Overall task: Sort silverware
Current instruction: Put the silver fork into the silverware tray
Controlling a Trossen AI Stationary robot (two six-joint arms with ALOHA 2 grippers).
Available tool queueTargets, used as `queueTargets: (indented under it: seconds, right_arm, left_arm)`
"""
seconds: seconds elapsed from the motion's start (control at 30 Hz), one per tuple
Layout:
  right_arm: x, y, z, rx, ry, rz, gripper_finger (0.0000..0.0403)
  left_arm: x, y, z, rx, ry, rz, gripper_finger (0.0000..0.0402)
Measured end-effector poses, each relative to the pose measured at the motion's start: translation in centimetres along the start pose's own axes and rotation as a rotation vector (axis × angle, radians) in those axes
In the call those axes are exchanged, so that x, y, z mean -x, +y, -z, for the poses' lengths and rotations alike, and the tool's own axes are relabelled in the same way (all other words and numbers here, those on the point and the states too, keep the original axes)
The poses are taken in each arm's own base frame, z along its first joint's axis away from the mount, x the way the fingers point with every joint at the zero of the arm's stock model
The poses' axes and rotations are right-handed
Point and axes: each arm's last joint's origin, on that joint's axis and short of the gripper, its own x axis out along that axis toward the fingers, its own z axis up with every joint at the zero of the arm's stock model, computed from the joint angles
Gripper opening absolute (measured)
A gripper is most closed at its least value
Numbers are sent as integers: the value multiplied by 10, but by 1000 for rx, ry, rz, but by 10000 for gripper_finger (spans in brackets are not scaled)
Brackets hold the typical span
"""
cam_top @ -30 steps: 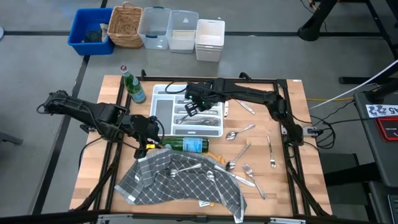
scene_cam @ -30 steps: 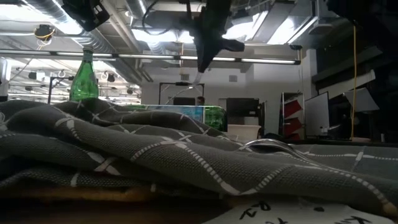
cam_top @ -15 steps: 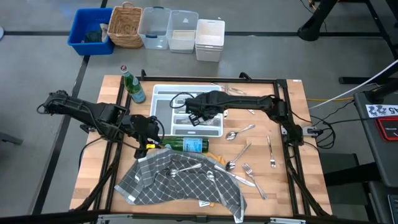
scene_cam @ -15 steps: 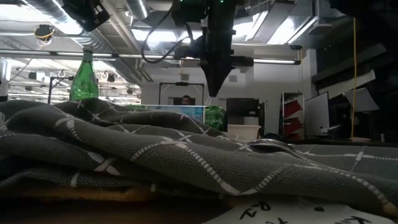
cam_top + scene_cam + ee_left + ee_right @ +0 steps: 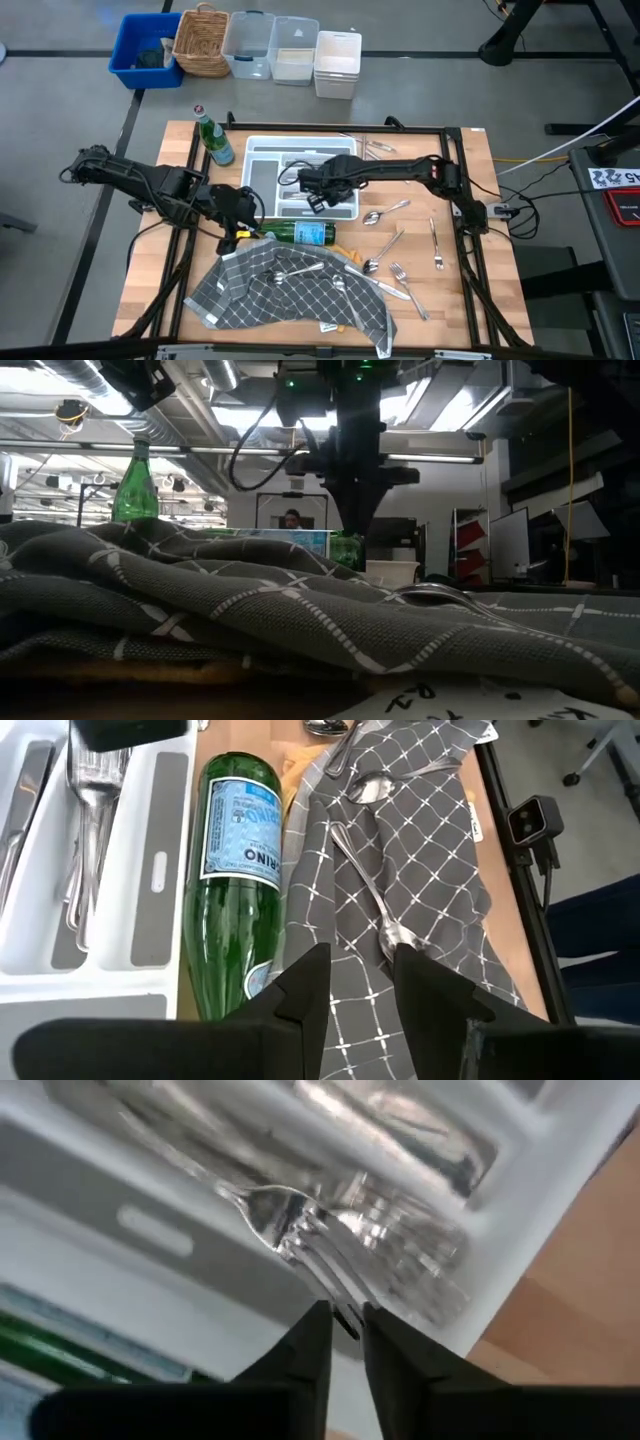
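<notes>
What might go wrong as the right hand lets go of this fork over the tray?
The fork lies tilted across a divider of the white tray, so it may settle across two compartments. The right hand sits low over the tray and may snag stacked forks as it lifts.

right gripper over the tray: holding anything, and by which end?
Right gripper pinches a fork by its tines, over the white tray; release cannot be told. Left gripper holds nothing.

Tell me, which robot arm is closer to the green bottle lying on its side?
The left. Its gripper sits right beside the lying bottle, near its neck end. The right gripper is farther off, over the white tray.
</notes>
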Motion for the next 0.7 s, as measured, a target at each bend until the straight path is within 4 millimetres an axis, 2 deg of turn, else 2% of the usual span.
queueTargets:
  seconds: [0.3,0.5,0.7]
  right_arm:
    - [-6,-3,1,4,-18,45,117]
    - [-6,-4,0,4,-54,72,118]
    - [-6,-4,1,74,-37,65,115]
  left_arm:
    - [0,0,0,26,0,0,100]
    - [-5,0,-1,46,9,-2,100]
    - [-22,-9,-12,61,-36,30,100]
